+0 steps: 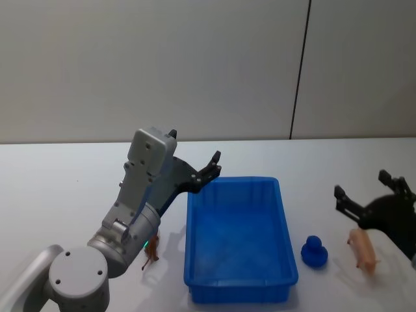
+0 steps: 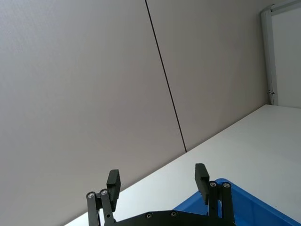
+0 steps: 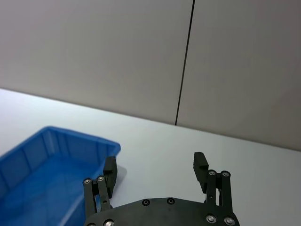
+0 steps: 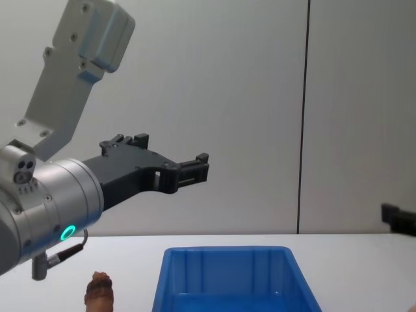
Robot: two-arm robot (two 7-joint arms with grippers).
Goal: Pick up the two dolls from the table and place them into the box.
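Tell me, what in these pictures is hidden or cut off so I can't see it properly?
Brown doll: head view, mostly hidden behind the left arm; chest view, cut by the bottom edge.
Box: chest view, its near end cut off by the bottom edge.
Right claw: chest view, cut off by the right edge.

Doll (image 4: 99, 290) left of box (image 1: 239, 294), second doll (image 1: 364, 249) right

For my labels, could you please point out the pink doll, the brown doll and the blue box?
pink doll (image 1: 365, 252): head view, its body.
brown doll (image 4: 99, 292): chest view, its body.
blue box (image 1: 240, 179): head view, its far rim.
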